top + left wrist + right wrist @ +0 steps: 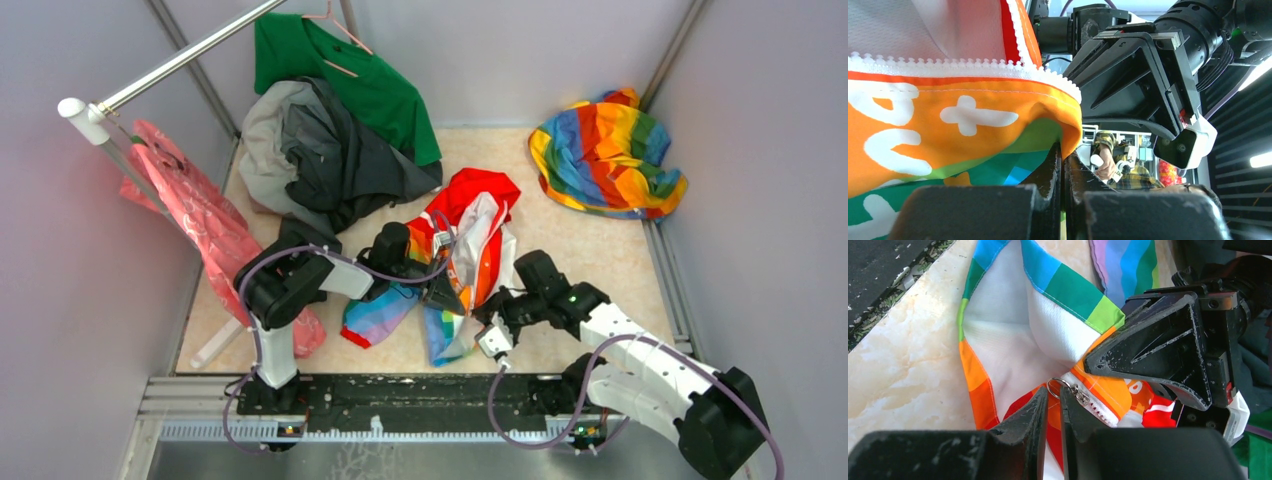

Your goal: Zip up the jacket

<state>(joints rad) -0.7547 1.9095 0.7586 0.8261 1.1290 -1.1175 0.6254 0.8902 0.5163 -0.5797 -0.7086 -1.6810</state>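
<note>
While left hand (1064, 155) tight on jacket (948, 100), right hand (1053, 397) at zipper pull (1078, 393).

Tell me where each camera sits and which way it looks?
Top: above, behind the robot, looking down at the jacket; both arms show.
Left wrist: behind the left gripper, seen below, facing the jacket's orange edge.
Right wrist: behind the right gripper, seen below, facing the zipper pull.
Shared: each wrist view shows the other gripper.

Jacket (487, 228) on table (600, 262), before clothes heap (325, 155)
</note>
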